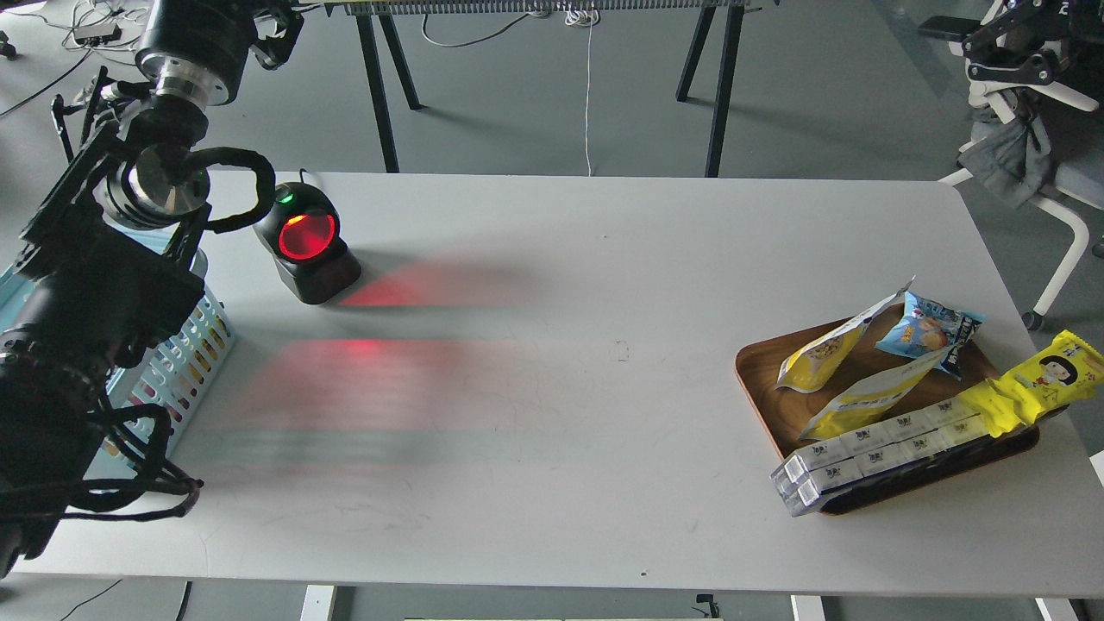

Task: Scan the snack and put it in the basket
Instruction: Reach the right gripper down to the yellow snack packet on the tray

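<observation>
The snack (824, 352), a yellow-and-white pouch with brown nuts pictured, leans in the brown wooden tray (759, 371) at the table's right. A second similar pouch (867, 398) lies just in front of it. The light-blue basket (185, 362) stands at the left table edge, mostly hidden under my left arm. My left gripper (274, 21) is high at the top left, beyond the table and cut by the frame edge. My right gripper (973, 53) is at the top right corner, far from the tray, jaws apart and empty.
A black scanner (306, 241) with a glowing red window stands at the back left and casts red light on the table. The tray also holds a small blue packet (927, 332), a long yellow cartoon-face wrapper (1039, 379) and a row of white boxes (871, 448).
</observation>
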You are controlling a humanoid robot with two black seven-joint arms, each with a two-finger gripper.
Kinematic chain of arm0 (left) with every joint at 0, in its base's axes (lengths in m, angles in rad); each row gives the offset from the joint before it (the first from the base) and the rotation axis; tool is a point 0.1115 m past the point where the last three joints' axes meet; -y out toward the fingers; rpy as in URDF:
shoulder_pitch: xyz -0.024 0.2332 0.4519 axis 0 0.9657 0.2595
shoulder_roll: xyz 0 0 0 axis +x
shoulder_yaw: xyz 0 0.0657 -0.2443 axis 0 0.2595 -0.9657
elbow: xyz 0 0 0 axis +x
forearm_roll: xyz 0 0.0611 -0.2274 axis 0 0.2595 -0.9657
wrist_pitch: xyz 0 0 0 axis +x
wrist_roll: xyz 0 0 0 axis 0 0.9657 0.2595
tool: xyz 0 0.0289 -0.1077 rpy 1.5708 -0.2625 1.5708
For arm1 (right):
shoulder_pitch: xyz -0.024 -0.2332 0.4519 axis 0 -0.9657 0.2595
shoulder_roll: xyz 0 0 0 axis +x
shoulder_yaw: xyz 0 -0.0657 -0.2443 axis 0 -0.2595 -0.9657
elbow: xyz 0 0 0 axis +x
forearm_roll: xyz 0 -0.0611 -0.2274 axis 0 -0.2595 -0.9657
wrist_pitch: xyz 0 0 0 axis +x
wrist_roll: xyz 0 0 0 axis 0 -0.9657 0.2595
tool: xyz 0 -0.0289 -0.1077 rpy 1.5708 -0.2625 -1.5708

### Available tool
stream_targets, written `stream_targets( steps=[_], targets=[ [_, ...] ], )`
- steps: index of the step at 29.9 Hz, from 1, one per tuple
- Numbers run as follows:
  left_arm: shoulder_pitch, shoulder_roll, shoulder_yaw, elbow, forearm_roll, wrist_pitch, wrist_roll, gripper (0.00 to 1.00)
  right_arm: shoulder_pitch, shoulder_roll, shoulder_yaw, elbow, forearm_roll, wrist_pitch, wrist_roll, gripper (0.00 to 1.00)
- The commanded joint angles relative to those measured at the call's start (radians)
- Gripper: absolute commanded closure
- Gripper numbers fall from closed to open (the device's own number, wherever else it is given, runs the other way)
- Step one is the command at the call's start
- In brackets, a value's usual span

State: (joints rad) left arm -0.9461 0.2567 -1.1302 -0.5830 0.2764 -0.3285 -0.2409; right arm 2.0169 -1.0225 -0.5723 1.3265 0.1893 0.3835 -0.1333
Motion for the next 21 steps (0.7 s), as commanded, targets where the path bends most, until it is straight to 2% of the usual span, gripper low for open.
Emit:
stream_targets(
  steps=[1,4,8,10,12,21],
  targets=[
    [0.000,0.010,0.000,0.000,0.000,0.000,0.000,0.00,0.182,0.028,-0.200,0.085,-0.051,-0.018,-0.025,0.01],
    [0.000,0.013,0.000,0.000,0.000,0.000,0.000,0.00,0.244,0.045,-0.286,0.157,-0.089,-0.060,-0.090,0.01],
    [0.000,0.016,0.000,0.000,0.000,0.000,0.000,0.00,0.252,0.067,-0.359,0.226,-0.149,-0.173,-0.225,0.01],
    [0.000,0.018,0.001,0.000,0.000,0.000,0.000,0.00,0.252,0.082,-0.379,0.261,-0.145,-0.216,-0.276,0.01],
    [0.000,0.016,0.003,0.000,0.000,0.000,0.000,0.00,0.240,0.105,-0.394,0.284,-0.139,-0.261,-0.295,0.01],
    [0.001,0.013,0.006,0.000,0.000,0.000,0.000,0.00,0.126,0.217,-0.417,0.307,0.125,-0.406,-0.296,0.01]
  ],
)
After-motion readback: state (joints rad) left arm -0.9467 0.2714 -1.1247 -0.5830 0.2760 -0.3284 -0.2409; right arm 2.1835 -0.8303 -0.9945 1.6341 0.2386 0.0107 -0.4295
